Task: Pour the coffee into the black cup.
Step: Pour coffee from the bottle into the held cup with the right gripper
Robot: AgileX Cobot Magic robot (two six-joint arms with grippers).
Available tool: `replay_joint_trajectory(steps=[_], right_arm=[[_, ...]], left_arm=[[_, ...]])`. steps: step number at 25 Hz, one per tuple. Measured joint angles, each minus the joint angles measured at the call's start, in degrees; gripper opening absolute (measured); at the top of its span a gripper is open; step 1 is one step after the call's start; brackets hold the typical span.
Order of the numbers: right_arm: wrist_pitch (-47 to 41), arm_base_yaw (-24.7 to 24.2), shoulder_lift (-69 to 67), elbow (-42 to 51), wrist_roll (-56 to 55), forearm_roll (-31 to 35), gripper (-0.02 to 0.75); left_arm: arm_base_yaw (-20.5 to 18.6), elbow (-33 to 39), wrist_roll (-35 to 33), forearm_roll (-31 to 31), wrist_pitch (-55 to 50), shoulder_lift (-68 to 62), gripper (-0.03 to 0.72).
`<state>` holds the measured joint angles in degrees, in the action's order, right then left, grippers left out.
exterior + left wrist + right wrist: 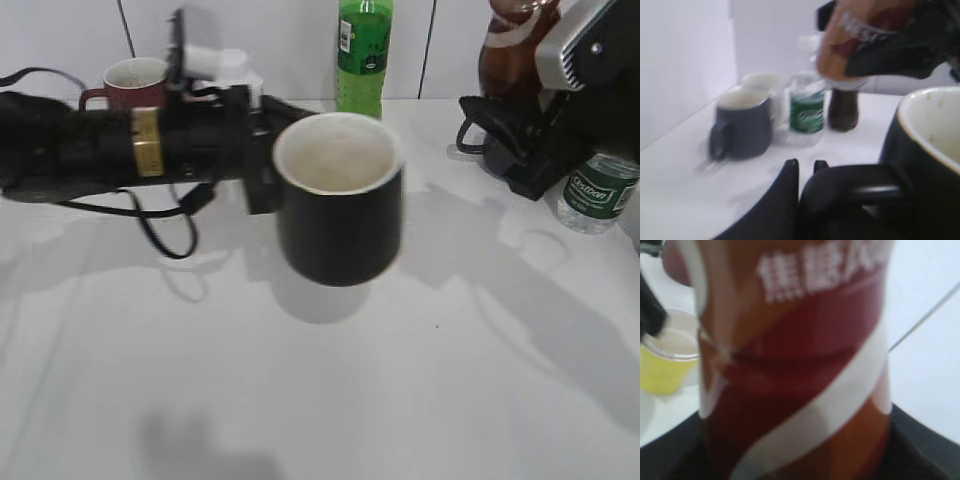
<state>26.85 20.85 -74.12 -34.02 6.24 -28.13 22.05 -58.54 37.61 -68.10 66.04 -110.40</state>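
Note:
The black cup (340, 215) has a pale inside and looks empty. It hangs upright above the white table (300, 400). My left gripper (262, 170) is shut on its handle from the left. In the left wrist view the fingertips (805, 165) close on the handle beside the cup (930, 150). The coffee bottle (512, 50), brown with a red and white label, is at the back right in my right gripper (510, 125). It fills the right wrist view (795, 365), where the dark jaws show at both its lower sides. It also shows high in the left wrist view (865, 40).
A green bottle (364, 55) and a red mug (130, 82) stand by the back wall. A water bottle with a green label (598, 192) stands at the right. The left wrist view shows a grey mug (742, 125), a white mug (767, 87) and a dark bottle (844, 107).

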Motion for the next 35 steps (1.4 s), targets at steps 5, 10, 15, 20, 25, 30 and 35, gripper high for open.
replay_joint_trajectory(steps=[5, 10, 15, 20, 25, 30, 35], right_arm=[[-2.0, 0.0, 0.7, -1.5, 1.5, -6.0, 0.536], [-3.5, 0.0, 0.9, -2.0, 11.2, -7.5, 0.536], [-3.6, 0.0, 1.1, -2.8, 22.1, -7.5, 0.536], [-3.6, 0.0, 1.1, -2.9, 28.4, -7.5, 0.536], [-3.6, 0.0, 1.1, -2.9, 35.2, -7.5, 0.536], [-3.6, 0.0, 1.1, -2.9, 40.7, -7.6, 0.536], [-3.6, 0.0, 1.1, -2.9, 45.2, -7.6, 0.536]], left_arm=[[5.4, -3.1, 0.1, 2.3, -3.6, 0.0, 0.054], [7.9, -4.0, 0.2, 2.6, -6.6, 0.0, 0.054], [8.0, -4.1, 0.2, 2.7, -7.4, 0.0, 0.054], [8.0, -4.1, 0.2, 2.7, -7.3, 0.0, 0.054], [8.1, -4.1, 0.2, 2.7, -6.2, 0.0, 0.054], [8.1, -4.1, 0.2, 2.5, -4.9, 0.0, 0.054], [8.1, -4.1, 0.2, 2.0, -4.3, 0.0, 0.054]])
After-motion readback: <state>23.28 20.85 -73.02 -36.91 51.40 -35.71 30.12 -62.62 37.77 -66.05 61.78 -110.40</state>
